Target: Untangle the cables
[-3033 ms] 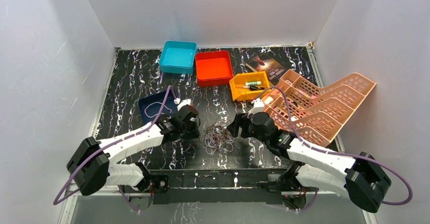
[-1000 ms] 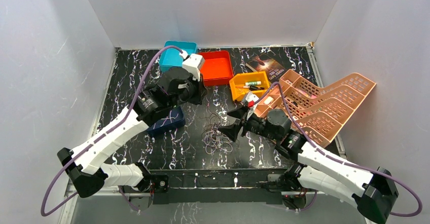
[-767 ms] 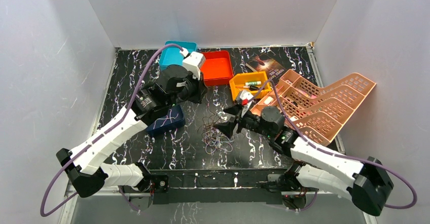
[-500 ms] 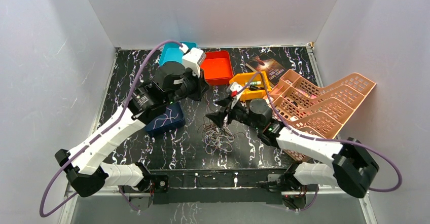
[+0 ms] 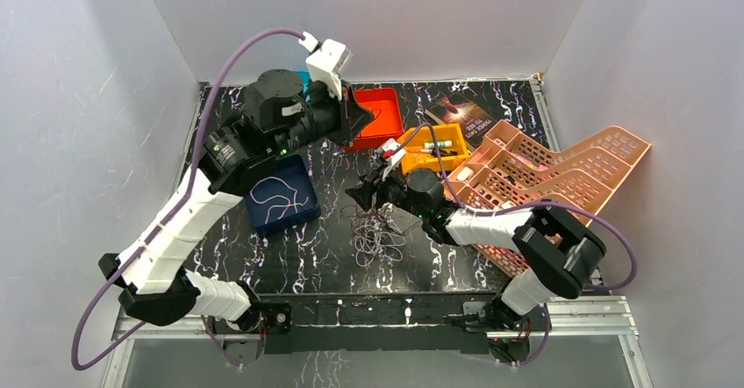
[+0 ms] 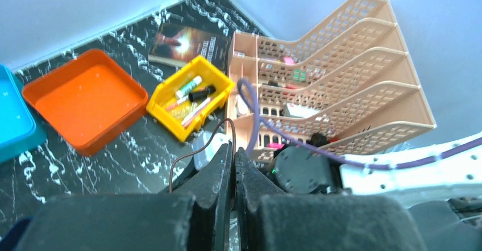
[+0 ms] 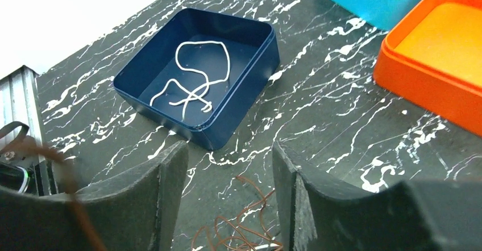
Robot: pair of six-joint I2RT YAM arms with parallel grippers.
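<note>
Black marbled surface point(image 5: 325, 261) carries the cables point(image 5: 377, 237) in a loose heap at mid-frame. From the heap a brown cable point(image 6: 231, 121) rises into the left pincer point(image 5: 361, 125), whose fingers are pressed together on it. That arm is stretched high over the upper middle of the frame, in front of the red tray point(image 5: 386, 116). The right pincer point(image 5: 362, 197) hangs just above the heap's top edge, its fingers spread, forearm lying low toward the right.

Against half a second ago, the left arm has lifted higher, uncovering the navy box point(image 5: 263, 221) and the white cable point(image 5: 279, 199) inside it. The right pincer has reached further left, and its gap has narrowed.

Bare marble lies between heap and near edge. The box sits just left of the heap, the yellow bin point(image 5: 456, 133) and pink rack point(image 5: 561, 177) to the right.
</note>
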